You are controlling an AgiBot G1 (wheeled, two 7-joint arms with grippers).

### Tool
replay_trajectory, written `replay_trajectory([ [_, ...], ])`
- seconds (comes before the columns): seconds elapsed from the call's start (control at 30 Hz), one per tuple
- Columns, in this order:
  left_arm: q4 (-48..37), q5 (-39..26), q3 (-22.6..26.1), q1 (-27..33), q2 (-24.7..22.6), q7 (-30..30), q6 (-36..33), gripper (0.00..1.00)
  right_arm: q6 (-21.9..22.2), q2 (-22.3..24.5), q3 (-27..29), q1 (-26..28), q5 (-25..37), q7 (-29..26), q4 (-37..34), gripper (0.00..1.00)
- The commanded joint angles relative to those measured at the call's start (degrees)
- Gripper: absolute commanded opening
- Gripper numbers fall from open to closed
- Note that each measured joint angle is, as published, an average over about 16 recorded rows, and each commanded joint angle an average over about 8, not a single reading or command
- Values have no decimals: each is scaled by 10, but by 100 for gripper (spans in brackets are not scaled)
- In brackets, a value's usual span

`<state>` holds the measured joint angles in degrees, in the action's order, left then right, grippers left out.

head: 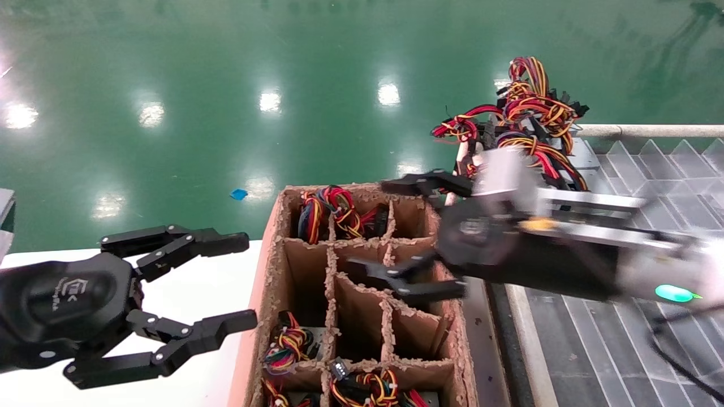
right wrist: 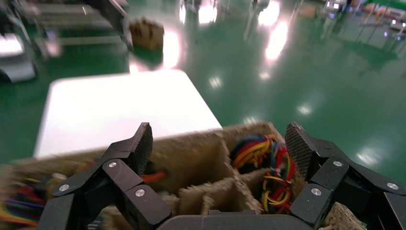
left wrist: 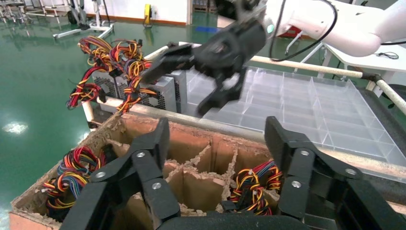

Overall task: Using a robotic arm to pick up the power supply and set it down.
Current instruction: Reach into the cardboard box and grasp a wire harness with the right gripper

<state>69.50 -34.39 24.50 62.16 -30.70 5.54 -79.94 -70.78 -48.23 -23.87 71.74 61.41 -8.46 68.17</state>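
Two grey power supplies (left wrist: 165, 93) stand side by side at the far corner of the clear tray, their red, yellow and black wire bundle (head: 529, 110) sticking up. More power supply wire bundles (head: 334, 210) fill cells of the cardboard box (head: 271, 249). My right gripper (head: 370, 225) hangs open and empty over the box's middle cells, just in front of the tray's supplies; its wrist view looks down on a cell with wires (right wrist: 268, 163) between its fingers (right wrist: 140, 143). My left gripper (head: 250, 281) is open and empty beside the box, over the white table.
The clear compartment tray (head: 622, 339) lies right of the box, with a grey rail (head: 650, 131) along its far edge. The white table (head: 186, 384) is left of the box. Shiny green floor (head: 226, 85) lies beyond.
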Motion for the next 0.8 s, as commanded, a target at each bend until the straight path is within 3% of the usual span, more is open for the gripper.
replay_trajectory([
  [0.03, 0, 0, 0, 0, 0, 0, 0, 0, 17, -23, -18, 22, 36, 0, -10, 100],
  [0.33, 0, 0, 0, 0, 0, 0, 0, 0, 59, -114, -72, 93, 147, 54, -122, 99],
  [0.4, 0, 0, 0, 0, 0, 0, 0, 0, 67, -130, -78, 105, 160, 70, -151, 83],
  [0.6, 0, 0, 0, 0, 0, 0, 0, 0, 89, -170, -81, 135, 175, 117, -230, 10],
  [0.67, 0, 0, 0, 0, 0, 0, 0, 0, 93, -181, -81, 143, 177, 130, -254, 1],
  [0.8, 0, 0, 0, 0, 0, 0, 0, 0, 101, -199, -80, 154, 177, 154, -299, 0],
])
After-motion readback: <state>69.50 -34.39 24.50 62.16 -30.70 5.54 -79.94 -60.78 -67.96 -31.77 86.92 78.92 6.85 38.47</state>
